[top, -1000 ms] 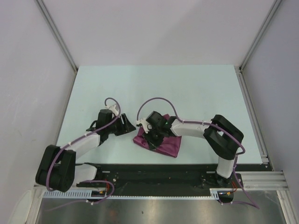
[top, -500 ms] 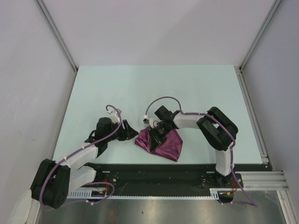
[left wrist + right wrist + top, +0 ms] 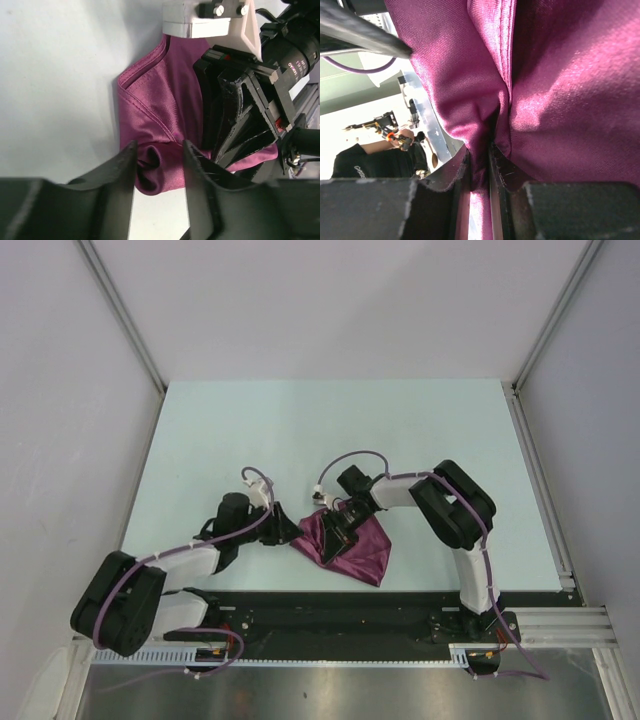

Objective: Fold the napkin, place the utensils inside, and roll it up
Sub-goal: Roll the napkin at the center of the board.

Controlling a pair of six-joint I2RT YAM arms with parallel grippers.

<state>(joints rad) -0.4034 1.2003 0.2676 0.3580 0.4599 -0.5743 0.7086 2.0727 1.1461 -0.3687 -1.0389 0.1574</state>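
The napkin (image 3: 352, 550) lies bunched on the desk (image 3: 300, 430) near its front edge, just ahead of the black base rail (image 3: 340, 615) and between the two arms. The right gripper (image 3: 336, 528) comes down on its upper left part. In the right wrist view it is nearly closed, and a ridge of plum cloth (image 3: 555, 90) is pinched between its fingers (image 3: 456, 175).

The left gripper (image 3: 291, 533) meets the cloth's left edge. Its fingers (image 3: 122, 165) are half open and stand either side of a puckered fold. We cannot tell whether they press on it.

From the left wrist view, the right gripper's black frame and its camera lens (image 3: 295, 42) crowd the scene and cover the napkin's right half. A purple cable (image 3: 350, 458) loops above each wrist.

The desk is a pale mint green, plain and matte. White walls (image 3: 330, 300) enclose it on three sides, with slanting aluminium posts (image 3: 120, 315) at the corners. Brushed metal sheet (image 3: 330, 690) runs along the near side. A person in a black shirt (image 3: 365, 160) shows in the background of the right wrist view.
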